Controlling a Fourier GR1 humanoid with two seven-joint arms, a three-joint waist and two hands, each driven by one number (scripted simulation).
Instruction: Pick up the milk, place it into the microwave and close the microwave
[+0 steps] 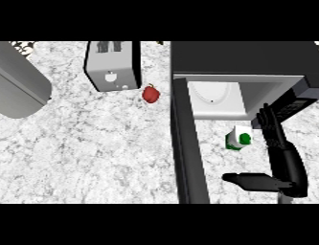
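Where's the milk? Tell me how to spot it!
Find the big black microwave with its door swung open. On the counter in front of its opening, between the door and the black right hand, stands the milk. It is the only small white carton with green marks, unlike the red thing by the toaster.

Milk carton [239, 139] (green-marked) before open microwave [246, 62]

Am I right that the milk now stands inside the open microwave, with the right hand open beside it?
Not quite: the head view shows the milk on the counter before the open microwave, right hand open beside it.
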